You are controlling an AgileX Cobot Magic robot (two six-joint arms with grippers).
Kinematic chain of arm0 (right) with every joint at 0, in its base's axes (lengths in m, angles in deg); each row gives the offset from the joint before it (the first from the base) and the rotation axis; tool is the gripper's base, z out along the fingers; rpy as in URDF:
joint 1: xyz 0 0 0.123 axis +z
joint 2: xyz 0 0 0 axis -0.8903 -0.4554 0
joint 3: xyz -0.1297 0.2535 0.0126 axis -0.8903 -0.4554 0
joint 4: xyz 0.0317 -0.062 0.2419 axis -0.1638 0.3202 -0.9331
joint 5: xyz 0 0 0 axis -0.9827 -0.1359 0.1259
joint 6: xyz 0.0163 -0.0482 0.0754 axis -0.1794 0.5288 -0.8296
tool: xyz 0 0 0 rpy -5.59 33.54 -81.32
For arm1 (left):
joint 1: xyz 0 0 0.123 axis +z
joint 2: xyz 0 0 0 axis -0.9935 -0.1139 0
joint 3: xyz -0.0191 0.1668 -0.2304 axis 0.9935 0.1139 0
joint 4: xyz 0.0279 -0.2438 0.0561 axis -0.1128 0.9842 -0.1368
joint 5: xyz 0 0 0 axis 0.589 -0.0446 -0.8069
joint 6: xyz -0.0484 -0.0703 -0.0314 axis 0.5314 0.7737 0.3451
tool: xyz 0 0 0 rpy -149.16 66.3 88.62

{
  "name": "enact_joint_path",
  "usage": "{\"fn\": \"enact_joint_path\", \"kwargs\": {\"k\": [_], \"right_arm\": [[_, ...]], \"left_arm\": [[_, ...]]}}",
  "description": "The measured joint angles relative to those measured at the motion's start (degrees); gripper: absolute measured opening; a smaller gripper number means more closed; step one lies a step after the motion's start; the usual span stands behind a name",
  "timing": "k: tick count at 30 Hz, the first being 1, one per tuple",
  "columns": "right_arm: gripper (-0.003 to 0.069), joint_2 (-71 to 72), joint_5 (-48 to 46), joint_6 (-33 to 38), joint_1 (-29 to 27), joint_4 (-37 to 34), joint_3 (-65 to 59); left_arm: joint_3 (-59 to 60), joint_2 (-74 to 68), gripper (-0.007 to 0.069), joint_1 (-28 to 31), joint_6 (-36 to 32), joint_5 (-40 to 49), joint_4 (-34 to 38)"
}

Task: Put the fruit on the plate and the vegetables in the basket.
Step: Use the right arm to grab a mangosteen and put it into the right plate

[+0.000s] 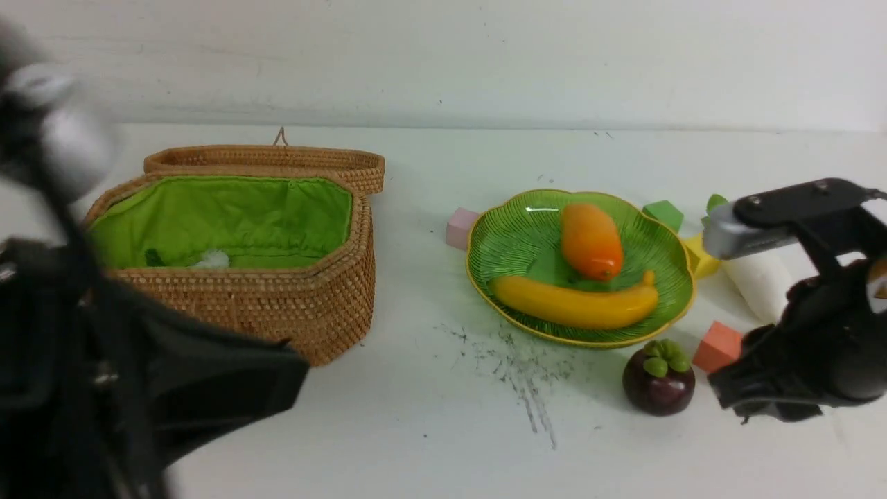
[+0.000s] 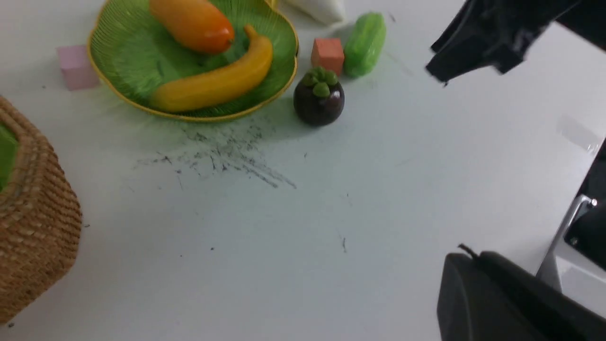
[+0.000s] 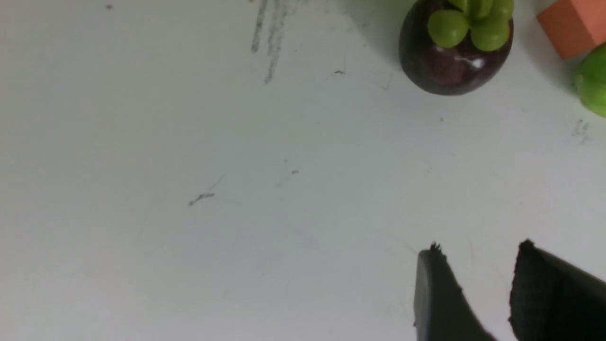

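Observation:
The wicker basket (image 1: 305, 305) stands open at the left, with its green lining, a small white thing (image 1: 211, 260) and a dark green bit showing inside. The green plate (image 1: 478, 277) holds the mango (image 1: 590, 240) and the banana (image 1: 575, 303). The mangosteen (image 1: 658, 378) sits on the table just in front of the plate. Right of it lie the cucumber (image 2: 364, 43) and the white radish (image 1: 759, 284). My right gripper (image 3: 478, 248) is open and empty, raised over the table near the mangosteen. My left gripper (image 2: 466, 258) is shut and empty, raised near the basket.
Small cubes lie around the plate: pink (image 1: 461, 227), green (image 1: 663, 213), yellow (image 1: 700, 256) and orange-red (image 1: 718, 346). The basket's lid (image 1: 277, 163) lies open behind it. Dark scuff marks (image 1: 520, 367) streak the table in front of the plate.

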State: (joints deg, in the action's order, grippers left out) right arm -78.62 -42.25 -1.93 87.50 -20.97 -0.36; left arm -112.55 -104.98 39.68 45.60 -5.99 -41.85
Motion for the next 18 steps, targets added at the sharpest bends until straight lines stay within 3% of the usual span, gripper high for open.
{"fn": "enact_joint_path", "kwargs": {"k": [5, 15, 18], "right_arm": [[0.0297, -6.9, 7.3, 0.5, -6.2, -4.1, 0.0], [0.0601, -18.5, 24.2, 4.4, -7.5, -7.8, 0.0], [0.0642, -21.6, 26.6, 4.5, -7.5, -7.6, 0.0]], "left_arm": [[6.1, 9.0, -0.0013, 0.0, 0.4, -2.6, 0.0], [13.9, 23.4, -0.0013, 0.0, 1.0, -4.9, 0.2], [15.6, 24.3, -0.0013, 0.0, 1.0, -6.9, 1.7]]}}
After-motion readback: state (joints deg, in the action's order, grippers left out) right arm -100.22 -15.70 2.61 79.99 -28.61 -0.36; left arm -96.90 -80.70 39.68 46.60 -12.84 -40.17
